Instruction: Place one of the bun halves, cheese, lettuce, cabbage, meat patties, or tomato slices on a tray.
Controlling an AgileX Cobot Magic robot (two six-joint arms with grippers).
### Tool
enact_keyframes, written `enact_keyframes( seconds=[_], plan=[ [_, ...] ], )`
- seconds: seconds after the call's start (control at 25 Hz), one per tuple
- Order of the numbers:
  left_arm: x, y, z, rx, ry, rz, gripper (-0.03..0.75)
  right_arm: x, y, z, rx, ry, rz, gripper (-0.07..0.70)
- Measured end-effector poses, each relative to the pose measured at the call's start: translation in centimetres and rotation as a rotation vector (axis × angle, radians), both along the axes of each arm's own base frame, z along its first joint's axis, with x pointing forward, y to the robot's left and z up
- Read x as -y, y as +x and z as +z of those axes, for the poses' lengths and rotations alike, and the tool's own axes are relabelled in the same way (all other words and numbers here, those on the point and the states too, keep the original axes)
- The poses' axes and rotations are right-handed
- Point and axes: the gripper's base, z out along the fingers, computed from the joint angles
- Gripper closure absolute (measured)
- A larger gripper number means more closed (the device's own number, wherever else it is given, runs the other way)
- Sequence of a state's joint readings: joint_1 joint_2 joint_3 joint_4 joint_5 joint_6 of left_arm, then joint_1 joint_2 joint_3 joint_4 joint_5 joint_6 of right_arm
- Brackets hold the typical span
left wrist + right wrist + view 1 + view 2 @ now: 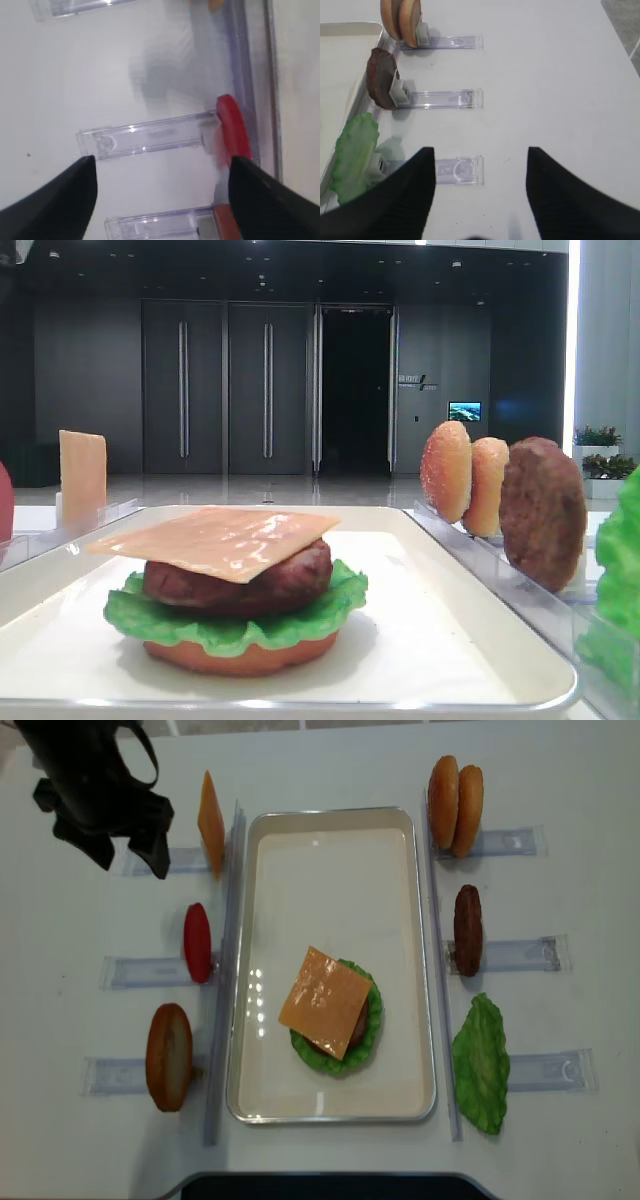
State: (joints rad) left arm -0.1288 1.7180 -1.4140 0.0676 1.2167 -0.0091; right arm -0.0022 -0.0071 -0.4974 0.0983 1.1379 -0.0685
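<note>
A cream tray [245, 970] sits mid-worktop holding a stack: bun half, lettuce [372, 1020], meat patty, and a cheese [325, 988] slice on top. Left of the tray stand a spare cheese slice [210, 823], a tomato slice [197, 942] and a bun half [169, 1056]. The left gripper [130, 850] hovers beyond the spare cheese, fingers spread and empty. The right gripper [479, 190] is spread too. The next piece should probably be gripped by its edges and lowered squarely onto the stack.
</note>
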Motion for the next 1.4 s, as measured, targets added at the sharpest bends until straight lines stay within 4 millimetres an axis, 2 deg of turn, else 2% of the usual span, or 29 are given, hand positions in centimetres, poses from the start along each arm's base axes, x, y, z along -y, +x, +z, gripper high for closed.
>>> enact_keyframes(
  seconds=[0.32,0.44,0.6,0.76,0.88,1.2,1.4],
  plan=[
    [-6.9,-0.1,0.3,0.007,-0.014,0.173,0.104,0.0,0.0,0.0,0.0,0.0,0.0,0.216],
    [-8.6,-0.3,0.3,0.007,-0.03,0.223,0.114,0.0,0.0,0.0,0.0,0.001,0.0,0.216],
    [-9.9,-0.5,0.3,0.008,-0.041,0.254,0.139,0.0,0.0,0.0,0.0,0.001,0.0,0.216],
    [-10.0,-0.6,0.6,0.016,-0.047,0.259,0.161,0.0,0.0,0.0,0.0,0.001,0.0,0.216],
    [-9.6,-1.6,0.8,0.016,-0.075,0.264,0.185,0.0,0.0,0.0,0.0,0.001,0.0,0.216],
    [-8.4,-6.7,-1.4,-0.092,-0.102,0.272,0.197,0.0,0.0,0.0,0.0,0.001,0.0,0.216],
    [-7.9,-9.4,-0.7,-0.068,-0.107,0.27,0.197,0.0,0.0,0.0,0.0,0.001,0.0,0.216]
  ],
)
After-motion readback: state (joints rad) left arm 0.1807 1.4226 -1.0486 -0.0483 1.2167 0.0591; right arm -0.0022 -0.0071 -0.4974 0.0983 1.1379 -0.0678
